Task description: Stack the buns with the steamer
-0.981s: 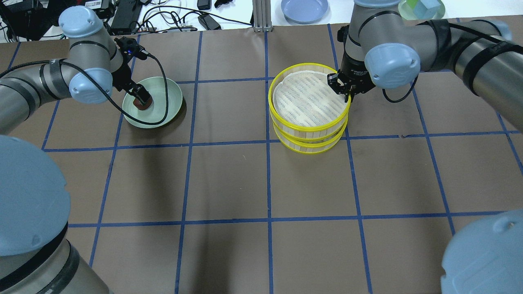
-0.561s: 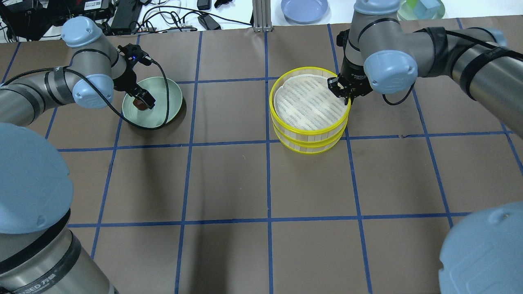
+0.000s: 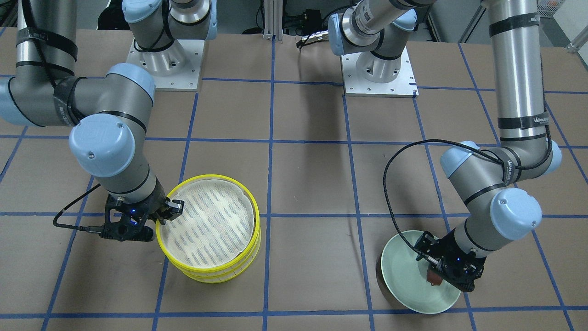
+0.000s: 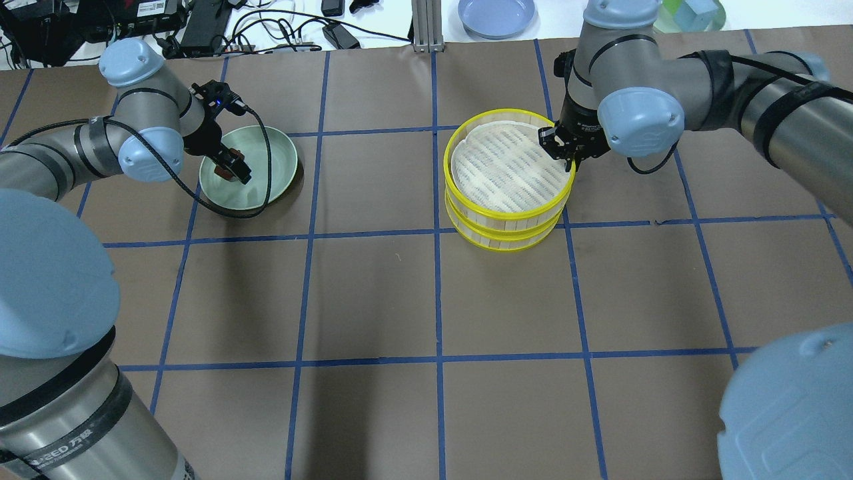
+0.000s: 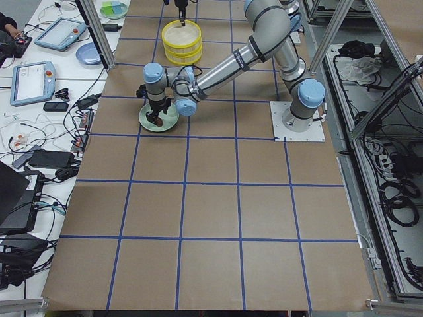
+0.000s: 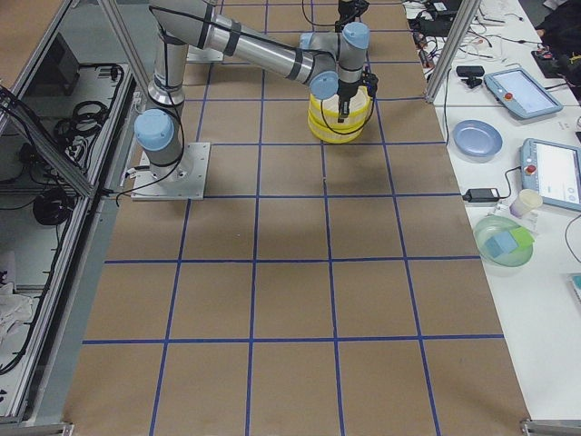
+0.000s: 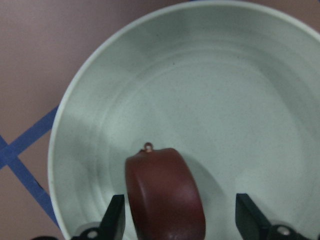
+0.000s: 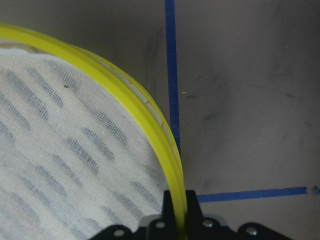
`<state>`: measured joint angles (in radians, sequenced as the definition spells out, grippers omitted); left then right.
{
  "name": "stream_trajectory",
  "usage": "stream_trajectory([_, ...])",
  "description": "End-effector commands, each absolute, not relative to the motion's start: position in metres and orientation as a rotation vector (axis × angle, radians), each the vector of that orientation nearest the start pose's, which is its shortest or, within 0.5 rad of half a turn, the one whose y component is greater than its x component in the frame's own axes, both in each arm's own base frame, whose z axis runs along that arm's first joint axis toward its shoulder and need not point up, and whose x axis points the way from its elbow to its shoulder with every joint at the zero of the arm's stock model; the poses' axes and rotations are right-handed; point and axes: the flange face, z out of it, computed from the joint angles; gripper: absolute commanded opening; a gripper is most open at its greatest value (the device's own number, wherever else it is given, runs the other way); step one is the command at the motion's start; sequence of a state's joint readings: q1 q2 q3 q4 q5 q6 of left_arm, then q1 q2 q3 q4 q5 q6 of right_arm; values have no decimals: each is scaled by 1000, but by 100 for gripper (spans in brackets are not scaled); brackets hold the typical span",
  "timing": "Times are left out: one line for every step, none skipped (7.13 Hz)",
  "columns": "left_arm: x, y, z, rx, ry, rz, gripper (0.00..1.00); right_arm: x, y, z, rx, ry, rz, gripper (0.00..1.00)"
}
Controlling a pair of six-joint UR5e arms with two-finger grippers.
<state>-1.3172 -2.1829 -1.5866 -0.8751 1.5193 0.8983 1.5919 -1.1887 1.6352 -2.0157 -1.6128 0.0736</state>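
Two yellow-rimmed steamer tiers stand stacked right of centre, the top tier (image 4: pixel 510 217) on the lower tier (image 4: pixel 506 243). The top tier's white liner (image 4: pixel 500 167) is bare. My right gripper (image 4: pixel 563 157) is shut on the top tier's rim; the right wrist view shows the fingers pinching the yellow rim (image 8: pixel 145 105). The dark reddish-brown bun (image 7: pixel 165 200) lies in the mint-green plate (image 4: pixel 273 160) at the left. My left gripper (image 4: pixel 230 168) is open and low in the plate, one finger on each side of the bun. The cream-white bun is out of view.
A blue plate (image 4: pixel 496 15) and a green bowl with blocks (image 4: pixel 686 13) sit beyond the mat's far edge. Cables and power bricks (image 4: pixel 266 27) lie at the back left. A metal post (image 4: pixel 426 27) stands at the back centre.
The top tier, held by my right gripper, has come down onto the lower tier and lines up with it more closely. My left gripper has sunk lower into the plate around the brown bun.
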Motion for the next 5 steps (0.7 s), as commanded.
stream_trajectory([36, -682, 187, 1000, 2980, -134, 63, 141, -604, 281, 85, 3184, 33, 0])
stream_trajectory([36, -684, 189, 996, 2981, -140, 34, 141, -605, 282, 83, 3184, 19, 0])
stream_trajectory([36, -685, 191, 979, 2984, -146, 0, 141, -605, 282, 83, 3184, 14, 11])
stream_trajectory([36, -685, 193, 920, 3002, -152, 0, 140, -605, 282, 85, 3182, 14, 39])
stream_trajectory([35, -686, 203, 826, 3029, -177, 0, 140, -605, 289, 91, 3180, -20, 99])
